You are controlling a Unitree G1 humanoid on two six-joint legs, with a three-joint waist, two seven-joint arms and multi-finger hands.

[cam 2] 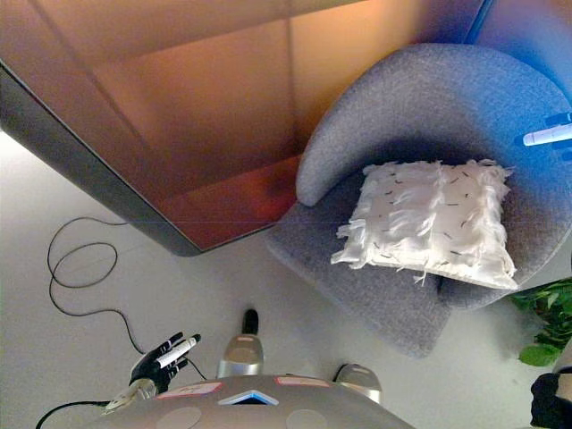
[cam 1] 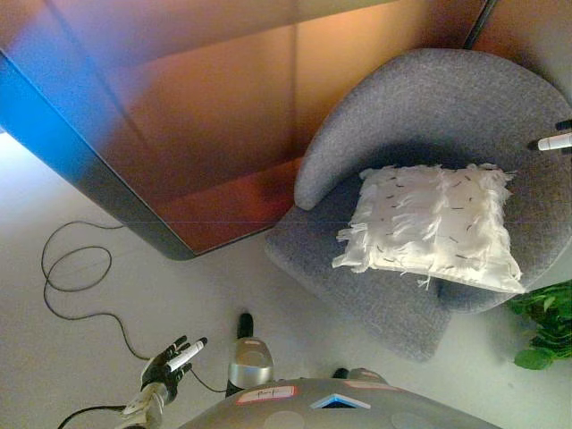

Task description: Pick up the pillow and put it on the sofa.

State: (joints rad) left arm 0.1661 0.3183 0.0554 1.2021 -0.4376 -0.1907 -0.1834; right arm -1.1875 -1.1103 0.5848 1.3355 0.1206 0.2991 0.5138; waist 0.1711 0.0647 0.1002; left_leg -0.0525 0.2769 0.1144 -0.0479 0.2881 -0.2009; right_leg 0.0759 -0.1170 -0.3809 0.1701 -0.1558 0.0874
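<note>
The pillow point(cam 1: 433, 225) is soft white cloth with a shaggy, feathery fringe and small dark flecks. It lies on the sofa point(cam 1: 420, 116), which is grey woven cloth, matt and a bit rough. Beside the sofa, the wall panel point(cam 1: 188, 116) looks smooth and slightly shiny. The floor point(cam 1: 98, 357) is pale and matt.

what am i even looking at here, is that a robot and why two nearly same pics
Yes: a two-legged humanoid robot. Both pictures come from a stereo camera on its head, looking down, so they nearly match. A white fringed pillow already lies on the seat of a grey round sofa chair. The left hand hangs low over the floor, fingers relaxed, holding a white marker pen. Of the right hand only dark fingertips with a similar white pen show at the right edge above the chair, so its state is unclear. A green plant stands beside the chair.
</note>
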